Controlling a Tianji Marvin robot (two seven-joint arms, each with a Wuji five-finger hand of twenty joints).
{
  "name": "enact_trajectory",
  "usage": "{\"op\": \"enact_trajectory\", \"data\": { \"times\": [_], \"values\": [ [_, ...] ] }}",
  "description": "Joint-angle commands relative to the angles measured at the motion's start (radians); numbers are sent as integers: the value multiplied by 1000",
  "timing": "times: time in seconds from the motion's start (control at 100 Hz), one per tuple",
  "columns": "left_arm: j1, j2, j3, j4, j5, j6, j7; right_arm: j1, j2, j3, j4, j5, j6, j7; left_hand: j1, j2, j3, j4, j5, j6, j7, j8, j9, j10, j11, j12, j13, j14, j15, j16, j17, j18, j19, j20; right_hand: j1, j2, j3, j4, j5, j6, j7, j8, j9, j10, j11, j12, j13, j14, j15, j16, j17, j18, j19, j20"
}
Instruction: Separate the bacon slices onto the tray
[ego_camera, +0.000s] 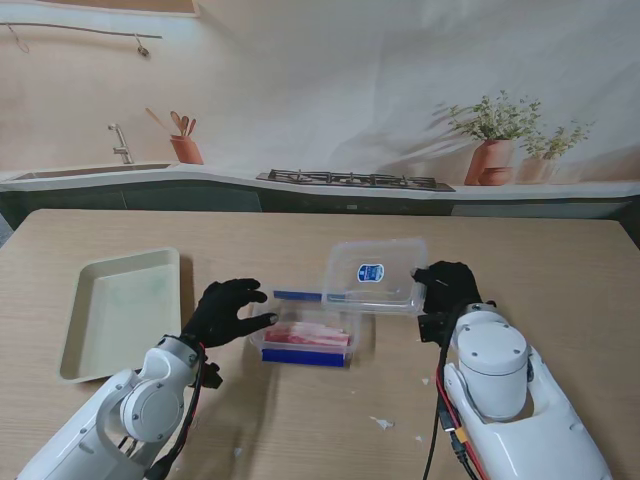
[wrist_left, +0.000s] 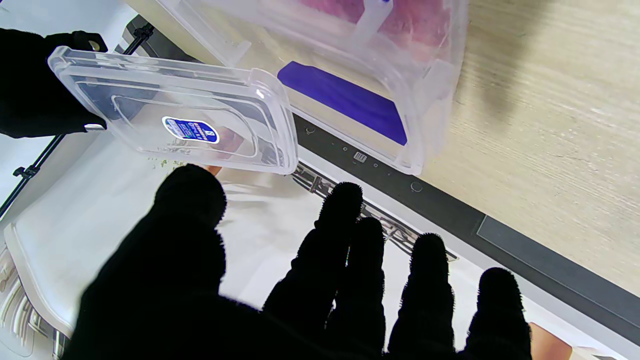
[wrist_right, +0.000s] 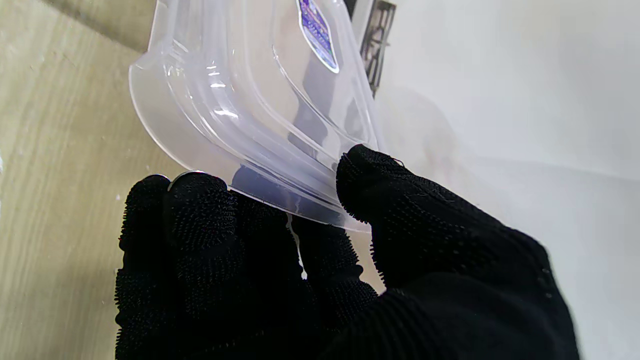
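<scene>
Right hand (ego_camera: 447, 287) grips one lid (ego_camera: 376, 273); left hand (ego_camera: 226, 312) spread, one tray (ego_camera: 118, 310).

You're seeing: black knit gloves showing on left hand (ego_camera: 228, 311) and right hand (ego_camera: 447, 287); clear lid (ego_camera: 375, 274) carrying blue oval sticker (ego_camera: 369, 272); pink-red bacon (ego_camera: 310, 336) sitting in clear container (ego_camera: 304, 350) with blue clips; cream tray (ego_camera: 120, 310); light woodgrain table (ego_camera: 560, 270).

Left hand (wrist_left: 280, 280) spread; lid (wrist_left: 175, 115) beside container (wrist_left: 400, 100).
</scene>
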Motion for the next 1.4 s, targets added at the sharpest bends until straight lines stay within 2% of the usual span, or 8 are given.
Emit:
{"op": "enact_trajectory", "data": {
  "times": [0.0, 0.33, 0.53, 0.73, 0.94, 1.07, 1.27, 1.39],
  "values": [
    [6, -4, -1, -9, -4, 1, -14, -26, 4, 20, -19, 6, -18, 0, -23, 38, -28, 41, -13, 9, -22, -7, -31, 1, -17, -3, -27, -22, -17, -16, -13, 7, -39, 25, 89, 46, 144, 28, 26, -89, 37, 14, 34, 10, 50, 16, 46, 11, -9, 2, 15, -5, 67, 26],
    [7, -5, 1, -10, -7, 10, -15, -108, 11, 109, -73, 66, -83, 7, -15, 42, -44, 44, -14, 16, -30, -8, -34, 4, -17, -3, -30, -22, -20, -14, -14, 6, -43, 31, 88, 49, 143, 27, 26, -92, 37, 19, 34, 6, 49, 19, 49, 6, -10, 6, 19, -6, 66, 28],
    [7, -5, 2, -9, -9, 12, -15, -165, 17, 151, -97, 69, -117, 18, -12, 41, -49, 44, -13, 17, -35, -10, -36, 4, -18, -3, -30, -23, -22, -14, -14, 5, -45, 32, 86, 49, 143, 27, 25, -95, 37, 21, 35, 3, 50, 21, 51, 2, -11, 9, 23, -7, 65, 29],
    [9, -6, 2, -11, -11, 14, -14, -203, 17, 181, -94, 78, -152, 11, -9, 42, -54, 45, -12, 19, -39, -10, -37, 4, -18, -3, -32, -23, -23, -14, -15, 3, -46, 34, 86, 50, 143, 26, 23, -95, 36, 24, 33, 3, 49, 24, 54, 1, -11, 13, 29, -8, 65, 30],
    [9, -6, 5, -12, -10, 19, -13, -212, 11, 187, -65, 78, -137, -1, -6, 40, -56, 46, -10, 21, -41, -10, -36, 5, -18, -3, -34, -22, -24, -14, -16, 5, -47, 35, 87, 53, 141, 27, 21, -96, 35, 25, 31, 3, 49, 27, 53, -1, -13, 16, 30, -8, 64, 31],
    [9, -6, 6, -12, -9, 21, -15, -204, 10, 180, -35, 42, -107, -4, -4, 41, -57, 46, -9, 21, -42, -10, -38, 5, -19, -3, -33, -22, -24, -13, -16, 5, -48, 35, 91, 63, 132, 29, 13, -91, 32, 28, 17, 6, 49, 31, 36, 3, -13, 23, 15, -10, 57, 32],
    [10, -5, 7, -13, -11, 26, -17, -179, 12, 153, 30, -113, -99, -35, -3, 42, -58, 46, -8, 19, -43, -9, -35, 6, -19, -3, -33, -22, -24, -13, -16, 4, -48, 36, 92, 77, 96, 41, -24, -89, 18, 27, -35, 0, 53, 31, -28, 0, -30, 25, -36, -16, 28, 26],
    [11, -5, 9, -13, -12, 29, -19, -170, 18, 142, 65, -211, -88, -44, -1, 41, -58, 46, -8, 20, -45, -9, -36, 6, -19, -3, -34, -22, -25, -13, -16, 5, -49, 36, 87, 94, 33, 57, -88, -77, -23, -21, -122, -2, 24, -16, -122, 10, -94, -9, -85, -21, -7, 6]
  ]
}}
